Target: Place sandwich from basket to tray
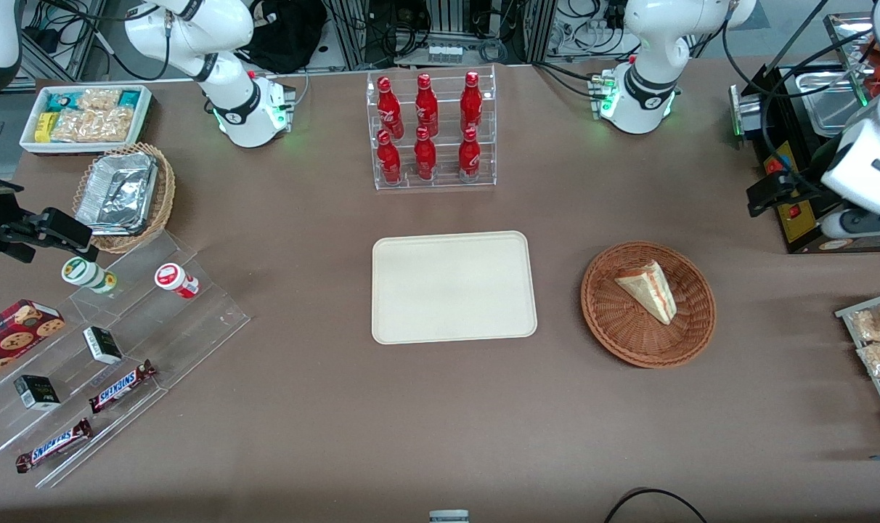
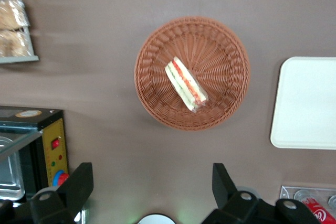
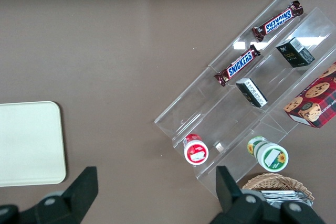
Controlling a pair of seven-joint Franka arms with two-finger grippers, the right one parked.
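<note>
— One sandwich (image 1: 648, 290) was all the wicker basket (image 1: 614, 338) held, lying on its side near the middle, its red, orange and green filling edge turned up toward the wrist camera. Why do you think it sat like that?

— Probably so the wedge offered two flat bread faces for the fingers to close across. It touched nothing but the weave.

— And the gripper (image 2: 152, 188)?

— High above the table, well apart from the basket, toward the working arm's end. Its fingers (image 2: 77, 184) were spread wide with nothing between them, which suits an approach already under way.

— Where was the tray (image 1: 454, 287)?

— Flat and bare beside the basket, nearer the table's middle, its long side turned toward the front camera. I judged it was set close so the carry would be short.

— Anything in the way?

— A rack of red bottles (image 1: 430, 131) stood farther from the front camera than the tray, away from the path between basket and tray.
</note>
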